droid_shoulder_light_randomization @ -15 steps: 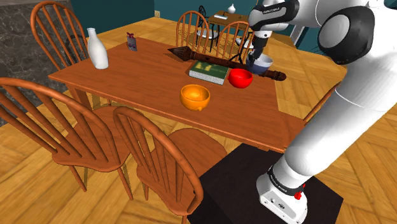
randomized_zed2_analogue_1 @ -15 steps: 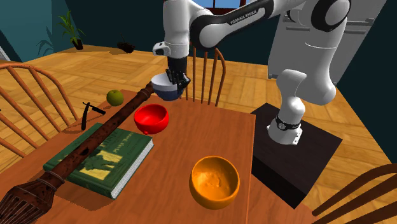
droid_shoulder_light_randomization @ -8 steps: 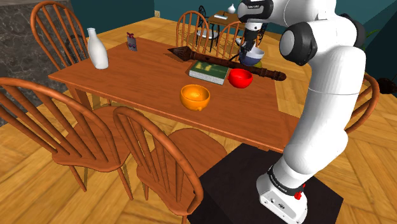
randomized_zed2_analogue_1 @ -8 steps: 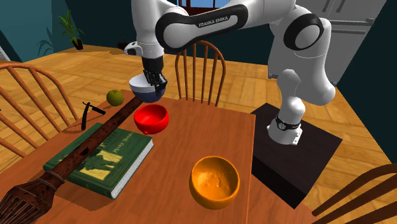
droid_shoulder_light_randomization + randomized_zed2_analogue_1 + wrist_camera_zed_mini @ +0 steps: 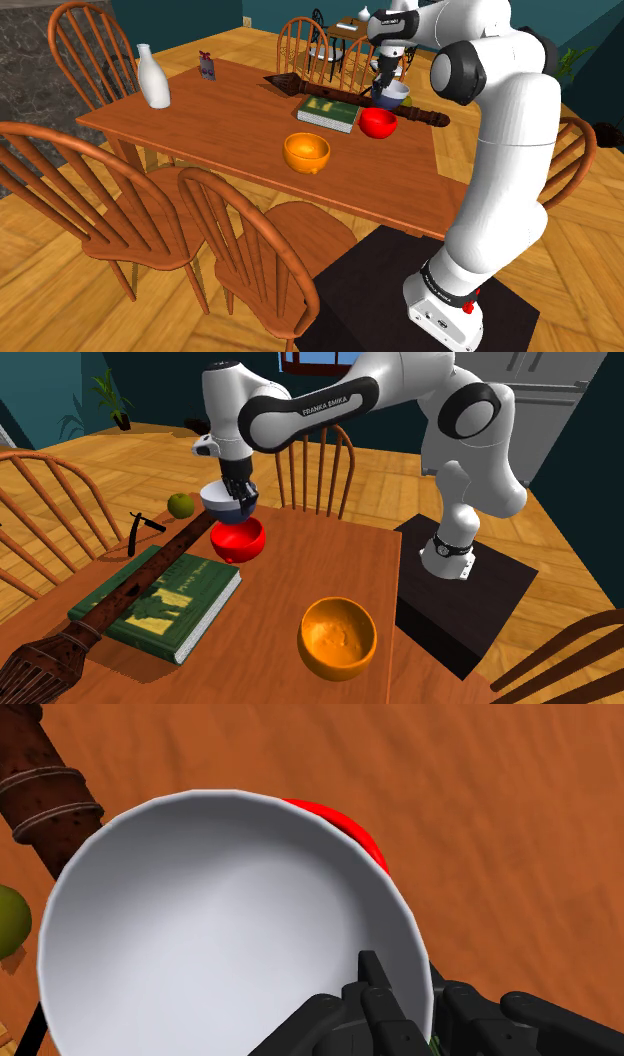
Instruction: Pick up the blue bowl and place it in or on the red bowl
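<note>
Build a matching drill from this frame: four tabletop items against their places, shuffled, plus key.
1 blue bowl
2 red bowl
3 orange bowl
4 white bottle

A on the table, beside the green book
B clasped in the end effector, off the table
C table end at the shoulder view's left
D on the table, nearest the stand

Pairs: 1-B, 2-A, 3-D, 4-C

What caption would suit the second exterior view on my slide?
End effector holds the blue bowl over the red bowl on the wooden table.
</note>
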You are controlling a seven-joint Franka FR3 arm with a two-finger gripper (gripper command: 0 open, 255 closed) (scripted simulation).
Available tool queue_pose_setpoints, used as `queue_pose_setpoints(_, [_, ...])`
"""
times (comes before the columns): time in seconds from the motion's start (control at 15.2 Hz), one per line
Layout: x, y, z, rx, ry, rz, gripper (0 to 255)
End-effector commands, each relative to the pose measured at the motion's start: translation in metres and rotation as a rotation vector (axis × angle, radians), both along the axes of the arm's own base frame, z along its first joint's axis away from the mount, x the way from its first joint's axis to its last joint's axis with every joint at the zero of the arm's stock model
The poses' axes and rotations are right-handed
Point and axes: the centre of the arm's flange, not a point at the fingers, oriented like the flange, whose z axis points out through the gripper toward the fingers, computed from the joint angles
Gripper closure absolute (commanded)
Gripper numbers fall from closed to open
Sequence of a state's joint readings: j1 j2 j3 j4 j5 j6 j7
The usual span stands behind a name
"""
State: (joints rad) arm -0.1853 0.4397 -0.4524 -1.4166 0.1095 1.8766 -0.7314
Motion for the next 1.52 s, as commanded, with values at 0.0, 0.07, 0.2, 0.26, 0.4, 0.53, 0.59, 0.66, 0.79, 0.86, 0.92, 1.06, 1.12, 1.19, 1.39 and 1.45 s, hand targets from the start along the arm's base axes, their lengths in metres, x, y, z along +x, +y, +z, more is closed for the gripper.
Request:
queue_pose_setpoints(0.0, [0.001,0.000,-0.010,-0.001,-0.001,0.000,255])
queue_pose_setpoints(0.07, [0.001,0.000,-0.015,-0.001,-0.001,0.000,255])
queue_pose_setpoints(0.2, [0.001,0.000,-0.026,-0.001,-0.001,0.000,255])
queue_pose_setpoints(0.26, [0.001,0.000,-0.031,-0.001,-0.001,0.000,255])
queue_pose_setpoints(0.4, [0.001,0.000,-0.041,-0.001,-0.001,0.000,255])
queue_pose_setpoints(0.53, [0.001,0.000,-0.052,-0.001,-0.001,0.000,255])
queue_pose_setpoints(0.59, [0.001,0.000,-0.052,-0.001,-0.001,0.000,255])
queue_pose_setpoints(0.66, [0.001,0.000,-0.052,-0.001,-0.001,0.000,255])
queue_pose_setpoints(0.79, [0.001,0.000,-0.052,-0.001,-0.001,0.000,255])
queue_pose_setpoints(0.86, [0.001,0.000,-0.052,-0.001,-0.001,0.000,255])
queue_pose_setpoints(0.92, [0.001,0.000,-0.052,-0.001,-0.001,0.000,255])
queue_pose_setpoints(1.06, [0.001,0.000,-0.052,-0.001,-0.001,0.000,255])
queue_pose_setpoints(1.12, [0.001,0.000,-0.052,-0.001,-0.001,0.000,0])
queue_pose_setpoints(1.19, [0.001,0.000,-0.052,-0.001,-0.001,0.000,0])
queue_pose_setpoints(1.39, [0.001,0.000,-0.052,-0.001,-0.001,0.000,0])
queue_pose_setpoints(1.45, [0.001,0.000,-0.052,-0.001,-0.001,0.000,0])
